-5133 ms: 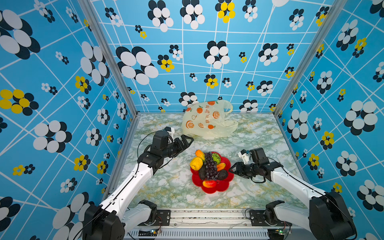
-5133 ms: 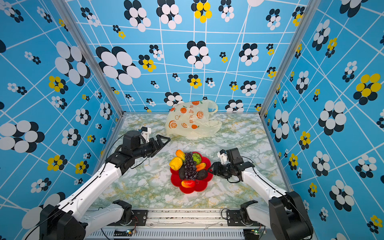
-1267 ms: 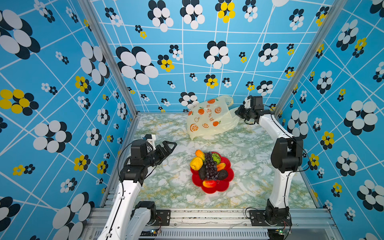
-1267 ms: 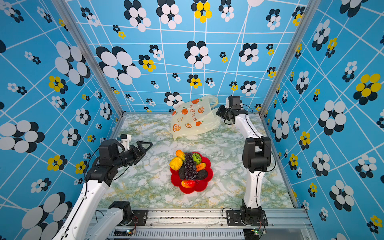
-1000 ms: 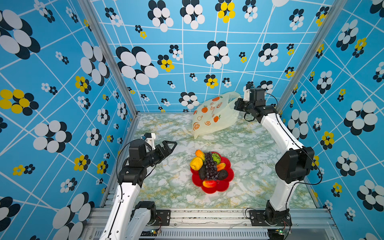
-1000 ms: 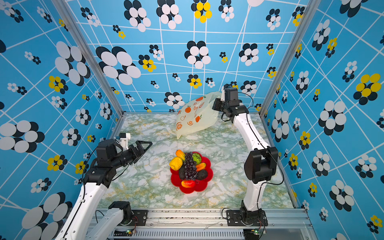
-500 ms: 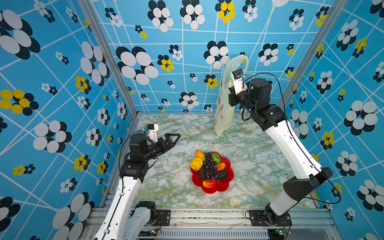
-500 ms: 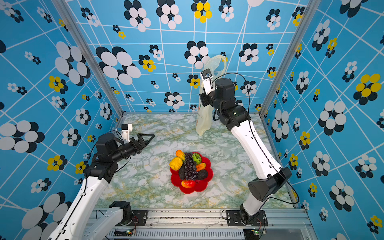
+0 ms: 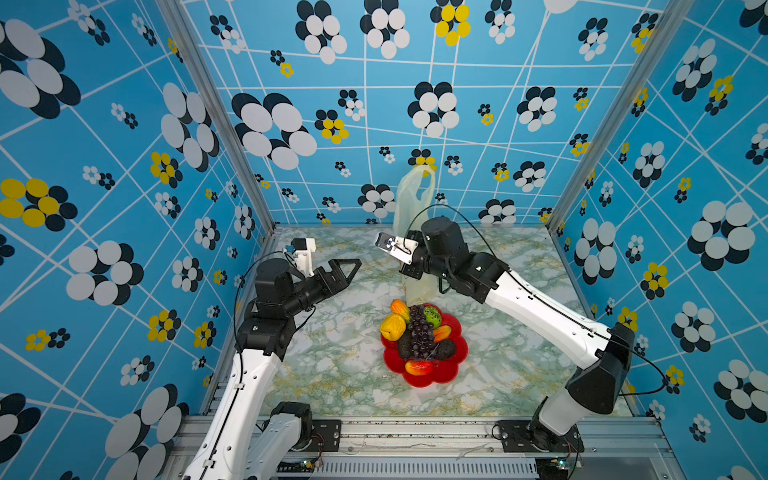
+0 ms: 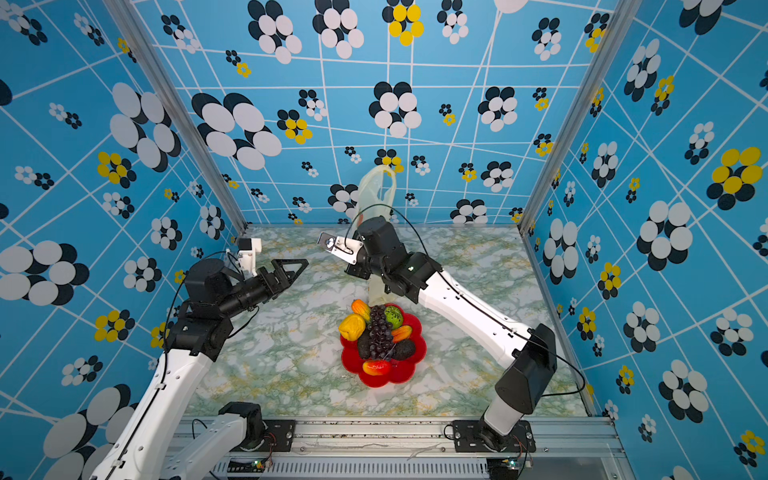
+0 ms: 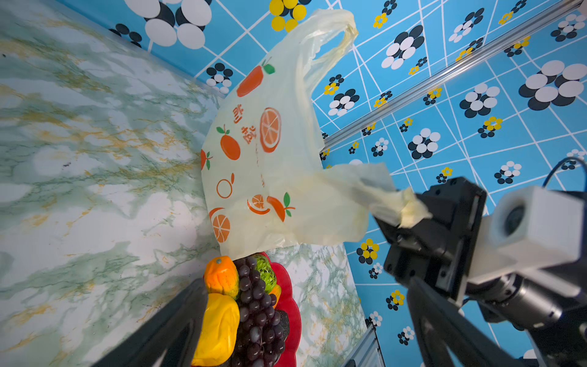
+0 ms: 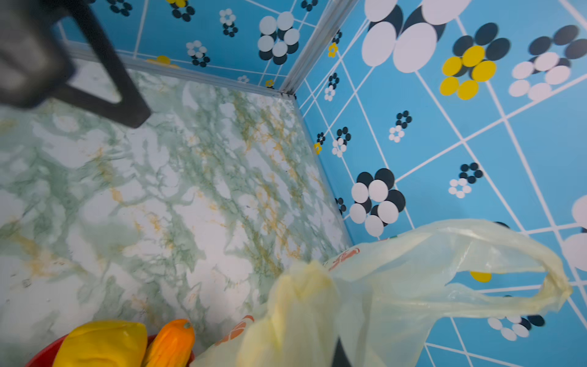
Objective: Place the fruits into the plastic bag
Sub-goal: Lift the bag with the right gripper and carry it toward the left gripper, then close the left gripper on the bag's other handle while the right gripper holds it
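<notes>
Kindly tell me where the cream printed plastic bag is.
In both top views the bag hangs mid-table from the right gripper, behind the red flower-shaped plate.

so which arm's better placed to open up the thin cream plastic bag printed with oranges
Left, probably. The right gripper is shut on one handle of the cream plastic bag, holding it up. The left gripper is open, empty and pointed at the bag, its other handle free.
</notes>
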### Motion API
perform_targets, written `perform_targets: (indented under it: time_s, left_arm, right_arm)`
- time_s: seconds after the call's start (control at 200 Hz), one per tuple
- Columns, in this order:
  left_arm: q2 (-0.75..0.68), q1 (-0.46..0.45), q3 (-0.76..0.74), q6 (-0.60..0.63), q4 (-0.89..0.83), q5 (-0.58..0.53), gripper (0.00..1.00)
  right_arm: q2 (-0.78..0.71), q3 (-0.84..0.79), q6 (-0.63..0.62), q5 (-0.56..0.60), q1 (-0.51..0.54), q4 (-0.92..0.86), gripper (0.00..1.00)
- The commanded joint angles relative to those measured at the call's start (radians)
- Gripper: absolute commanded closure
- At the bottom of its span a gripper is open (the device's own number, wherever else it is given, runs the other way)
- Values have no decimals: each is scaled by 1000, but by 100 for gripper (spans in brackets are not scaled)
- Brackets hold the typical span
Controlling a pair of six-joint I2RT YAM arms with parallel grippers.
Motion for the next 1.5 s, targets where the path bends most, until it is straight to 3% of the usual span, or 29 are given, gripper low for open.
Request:
perform_targets:
  time_s: [0.0,0.15,0.29,0.505,0.72,0.98,1.235,1.375,1.495]
  left_arm:
    - [37,24,41,31,-1,5,1]
    - [87,24,57,-16,66,38,1]
    - [77,21,54,-10,59,34,1]
    - [88,10,167,99,-152,12,1]
    - [117,-11,251,142,-225,-7,1]
    - [137,-100,250,159,-372,-123,1]
    - [3,-208,272,241,-765,-272,4]
    - [-84,-243,214,185,-808,-269,7]
    - [-78,-298,169,165,-795,-274,8]
  right_arm:
    - [-61,-69,19,58,-14,49,100]
    - [-142,-183,73,200,-23,169,100]
    - [-188,-200,202,282,-54,222,100]
    - [-321,-343,333,227,-60,376,100]
    - [-450,-491,455,70,-61,457,100]
    - [-524,-572,530,109,-60,414,100]
    - [-532,-589,578,103,-61,414,100]
    - [-544,-606,605,88,-61,413,100]
    - [-557,-624,616,82,-60,411,100]
